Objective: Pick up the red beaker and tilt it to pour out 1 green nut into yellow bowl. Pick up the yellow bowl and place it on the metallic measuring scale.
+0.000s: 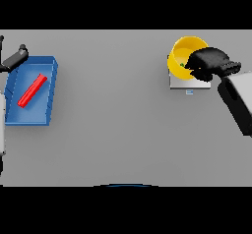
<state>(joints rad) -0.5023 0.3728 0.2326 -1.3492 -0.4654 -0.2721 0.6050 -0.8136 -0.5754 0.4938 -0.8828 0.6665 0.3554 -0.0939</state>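
1. The grey table [123, 130] is shown bare across its near and middle parts.
2. At the left, a blue tray [29, 115] is seen with a red beaker [32, 90] lying slantwise inside it. The left hand [15, 58] is seen just beyond the tray's far corner, idle; whether its fingers are apart cannot be told.
3. At the far right, the scale [189, 84] is shown as a pale slab with a small mark at its near edge. The yellow bowl [184, 53] is seen over it, seemingly resting on it, though contact cannot be confirmed. A green speck, judged to be the nut [182, 65], is visible inside near the rim.
4. The right hand [209, 63] is seen at the bowl's right rim, fingers curled over it in a clamp.
5. Risks, as judged: the bowl sits towards the scale's far left edge, so an uneven release could tip it off; fingers dragged outward could pull the rim and spill the nut.
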